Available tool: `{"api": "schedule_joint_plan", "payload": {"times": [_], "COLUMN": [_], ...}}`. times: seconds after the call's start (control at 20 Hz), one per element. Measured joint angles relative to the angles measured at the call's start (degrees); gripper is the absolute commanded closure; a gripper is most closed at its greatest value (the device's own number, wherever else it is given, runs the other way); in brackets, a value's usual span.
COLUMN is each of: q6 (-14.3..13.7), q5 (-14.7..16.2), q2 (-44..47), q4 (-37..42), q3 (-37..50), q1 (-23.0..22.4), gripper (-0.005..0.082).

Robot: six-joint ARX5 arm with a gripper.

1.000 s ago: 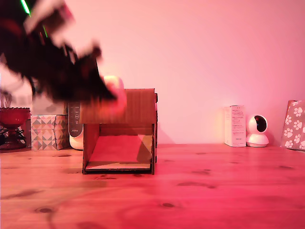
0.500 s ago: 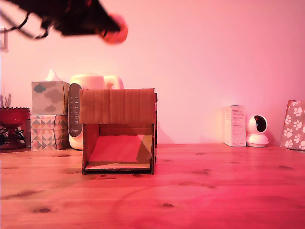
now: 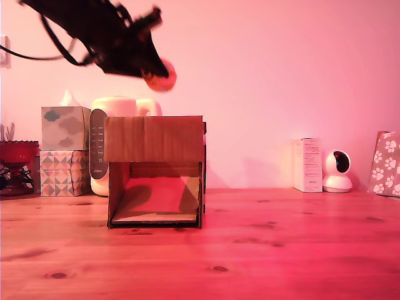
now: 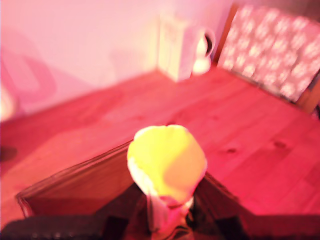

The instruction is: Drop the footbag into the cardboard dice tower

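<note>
The footbag (image 3: pixel 162 76) is a small soft ball held in the air above the top of the cardboard dice tower (image 3: pixel 156 140), near its right half in the exterior view. My gripper (image 3: pixel 153 74) is shut on the footbag and reaches in from the exterior view's upper left. The wrist view shows the footbag (image 4: pixel 166 162) as a yellow ball between the dark fingers (image 4: pixel 122 210), with the tower's brown top edge (image 4: pixel 75 182) below it. The tower stands on the wooden table (image 3: pixel 262 244) with its wide front opening and sloped ramp facing the camera.
Stacked tissue boxes (image 3: pixel 64 150), a red bowl (image 3: pixel 17 152) and a cream appliance (image 3: pixel 115 112) stand behind the tower at the exterior view's left. A white carton (image 3: pixel 308 165), a round white camera (image 3: pixel 338 171) and a paw-print box (image 3: pixel 387 164) line the back right.
My arm dropped from the frame's top edge and shifted slightly right with the footbag, now closer above the tower. One second ago it was low beside the tower's upper left.
</note>
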State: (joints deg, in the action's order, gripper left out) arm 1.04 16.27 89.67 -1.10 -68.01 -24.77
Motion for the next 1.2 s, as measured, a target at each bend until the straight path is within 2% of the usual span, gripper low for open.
{"api": "schedule_joint_plan", "payload": {"times": [0.15,0.35,0.4,0.45,0.5,0.55,0.6,0.75,0.8,0.9,0.95,1.1,1.15,1.2], "q6": [-0.4,-0.6,-1.0,-1.5,-1.5,-2.4,-2.6,-2.8,-2.8,-2.8,-2.8,-2.8,-2.9,-3.2], "q5": [1.2,1.3,1.3,1.5,1.6,2.0,2.3,2.7,2.7,2.7,2.8,4.1,5.6,6.6], "q2": [3.8,5.4,5.3,5.3,5.3,5.3,5.3,5.3,4.9,3.3,2.2,-1.9,-3.0,-3.8], "q4": [-2.4,-3.1,-2.9,-2.8,-2.8,-2.8,-3.1,-6.1,-7.6,-11.0,-13.0,-20.4,-22.7,-24.5], "q3": [-4.1,-4.6,-4.7,-4.7,-4.7,-4.9,-5.2,-7.4,-7.9,-8.0,-8.0,-8.0,-8.0,-8.0], "q1": [0.9,1.2,1.2,1.2,1.2,1.2,1.2,1.2,1.2,1.2,1.2,1.2,1.2,1.2], "gripper": [0.0641,0.0626,0.0548,0.0421,0.0226,0.0072,0.0011,0.001,0.0024,0.0147,0.0256,0.0736,0.0794,0.0782]}}
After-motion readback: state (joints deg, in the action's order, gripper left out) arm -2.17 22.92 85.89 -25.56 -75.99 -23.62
